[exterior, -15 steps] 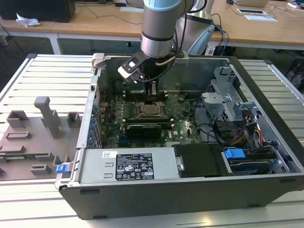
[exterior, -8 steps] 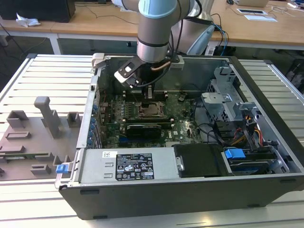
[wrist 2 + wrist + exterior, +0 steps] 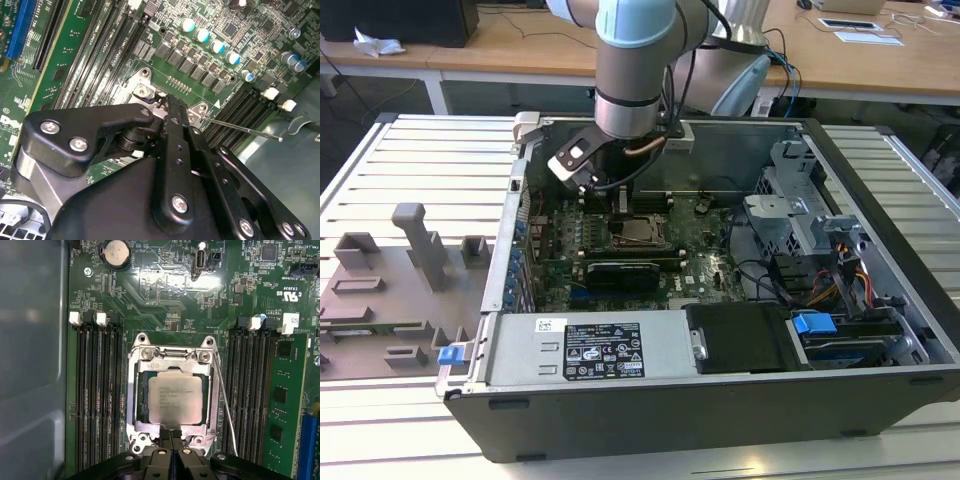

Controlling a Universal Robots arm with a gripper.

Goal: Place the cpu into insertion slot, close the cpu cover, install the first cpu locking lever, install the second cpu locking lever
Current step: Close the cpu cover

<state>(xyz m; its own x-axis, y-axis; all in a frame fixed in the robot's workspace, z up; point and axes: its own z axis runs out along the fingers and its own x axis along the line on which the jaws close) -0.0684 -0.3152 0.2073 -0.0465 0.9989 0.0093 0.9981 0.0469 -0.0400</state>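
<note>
table [image 3: 420, 160]: carried the open computer case [image 3: 720, 400].
gripper [image 3: 171, 437]: fingers drawn together with nothing between them, tips at the edge of the cpu cover [image 3: 134, 390].
cpu cover: lay down over the insertion slot [image 3: 143, 405].
cpu [image 3: 175, 400]: sat flat in the slot.
locking lever [image 3: 226, 410]: stood free beside the cover.
step: probably latching; the thin rod called for a precise push.

Open computer case [image 3: 720, 420] on slatted table [image 3: 420, 150]. Power supply [image 3: 590, 350] along near wall (label on top). Grey fixture plate [image 3: 380, 300] at exterior view's left. Coin battery [image 3: 116, 251], memory slots [image 3: 95, 400] on board.
</note>
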